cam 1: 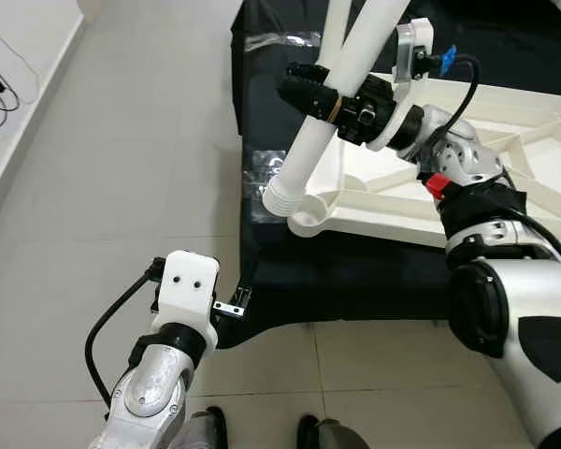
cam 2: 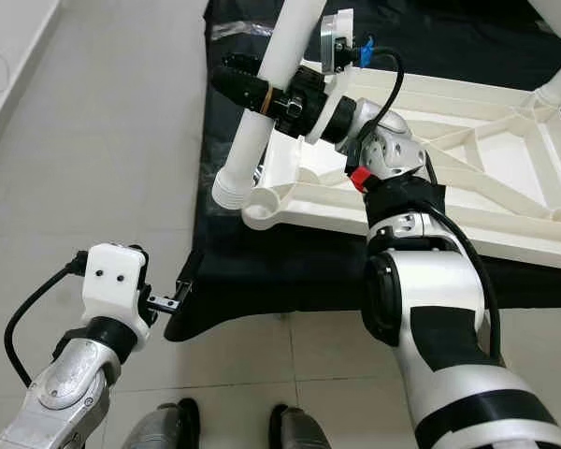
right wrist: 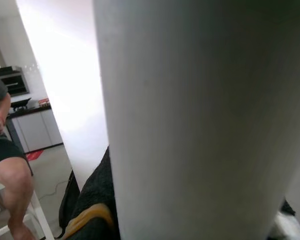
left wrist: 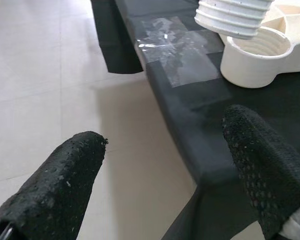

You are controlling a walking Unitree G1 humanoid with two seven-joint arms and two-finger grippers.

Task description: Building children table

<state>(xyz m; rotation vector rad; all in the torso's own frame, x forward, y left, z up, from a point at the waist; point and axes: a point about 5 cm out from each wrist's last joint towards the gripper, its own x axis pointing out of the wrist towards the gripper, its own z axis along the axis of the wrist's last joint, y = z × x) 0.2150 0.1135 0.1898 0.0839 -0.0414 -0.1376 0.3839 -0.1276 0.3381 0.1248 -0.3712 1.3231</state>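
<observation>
The right pincer [cam 1: 304,94] is pinching a white table leg [cam 1: 329,98] at mid-length, holding it tilted; its long axis is running from upper right down to lower left, threaded end [left wrist: 233,17] pointing down at the corner socket [left wrist: 255,57] of the upturned white tabletop [cam 1: 505,150] lying on black cloth [cam 2: 290,271]. The step looks like seating the leg: next it likely needs aligning over the socket, uprighting, then screwing in. The left pincer [left wrist: 165,175] is hovering spread near the cloth edge

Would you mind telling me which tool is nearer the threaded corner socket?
Left. The right tool grips the white leg well above the socket; the left tool hovers open by the black cloth's edge.
</observation>
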